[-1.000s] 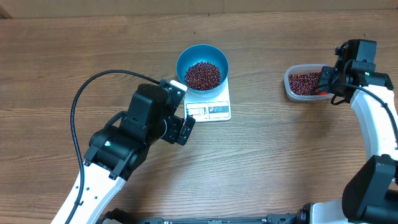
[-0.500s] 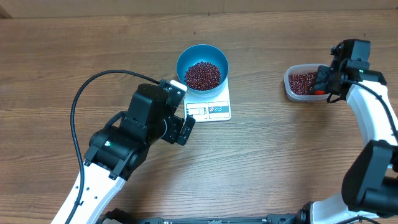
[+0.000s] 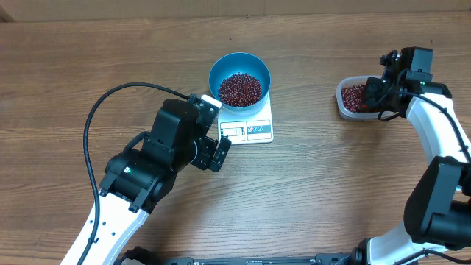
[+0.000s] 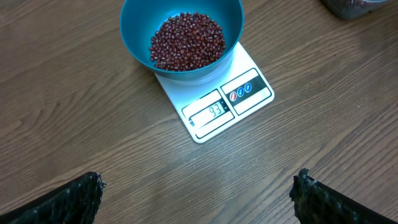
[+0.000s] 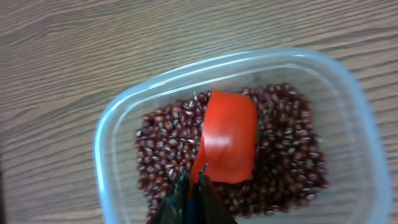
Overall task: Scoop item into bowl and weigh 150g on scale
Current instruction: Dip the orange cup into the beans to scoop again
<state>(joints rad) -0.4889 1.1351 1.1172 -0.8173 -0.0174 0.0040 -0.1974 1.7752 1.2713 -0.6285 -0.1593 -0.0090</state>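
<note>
Right wrist view: right tool (image 5: 189,196) clenched on red scoop (image 5: 229,137), resting among beans (image 5: 286,143) in clear tub (image 5: 109,130), well rt of scale (image 4: 249,102). Left tool (image 4: 196,186) released, near scale front. Blue bowl (image 4: 134,25) sits on scale, part-filled. Advise: dig lip under, lift level, modest load.

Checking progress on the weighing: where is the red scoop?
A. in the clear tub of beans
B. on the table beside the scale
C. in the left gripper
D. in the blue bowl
A: the red scoop sits among the beans inside the clear tub, its handle in the right gripper.
</note>
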